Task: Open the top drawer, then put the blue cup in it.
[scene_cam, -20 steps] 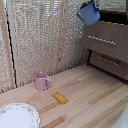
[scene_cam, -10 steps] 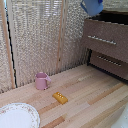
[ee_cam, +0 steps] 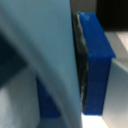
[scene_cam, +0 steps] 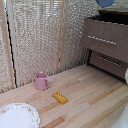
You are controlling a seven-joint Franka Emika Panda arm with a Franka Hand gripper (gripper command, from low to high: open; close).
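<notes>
Claw pinching the blue cup (scene_cam: 105, 2) above the open top drawer (scene_cam: 104, 39) — lower straight down, clear the drawer front.

So on the light wood bench (scene_cam: 95, 100) there's a pink mug (scene_cam: 41, 80) sitting upright near the slatted blind wall (scene_cam: 40, 35), handle pointing toward the exterior view's right. Just in front of it, not touching, lies a small yellow block (scene_cam: 60, 97), flat and angled. Down in the near corner on the exterior view's left sits a white plate (scene_cam: 17, 116) with a patterned rim, well apart from both.
</notes>
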